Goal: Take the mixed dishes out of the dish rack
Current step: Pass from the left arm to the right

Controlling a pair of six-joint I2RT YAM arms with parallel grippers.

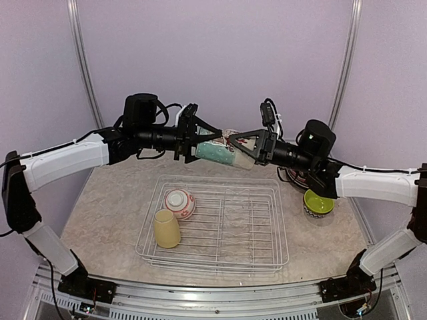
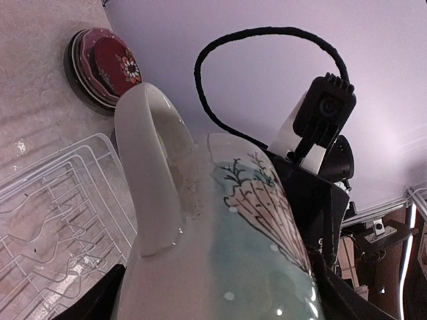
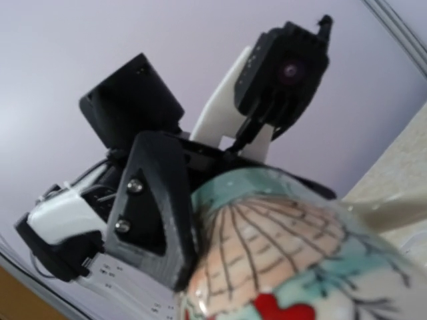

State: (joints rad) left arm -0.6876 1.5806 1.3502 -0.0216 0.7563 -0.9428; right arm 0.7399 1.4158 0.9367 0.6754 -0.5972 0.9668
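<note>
while it hangs sideways above the far rim of the dish rack [image 1: 220, 257], the tall floral cup [image 1: 223, 153], glossy ceramic with a pale looped handle, is clamped at opposite ends by the left gripper [image 1: 195, 143] and right gripper [image 1: 239, 143]; the thin wire grid holds an upturned pale yellow mug [image 1: 167, 229] beside a round red-patterned bowl [image 1: 179, 202].

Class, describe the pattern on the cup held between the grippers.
The cup is pale teal and cream with peach fan-like flowers; clearest in left wrist view.
</note>
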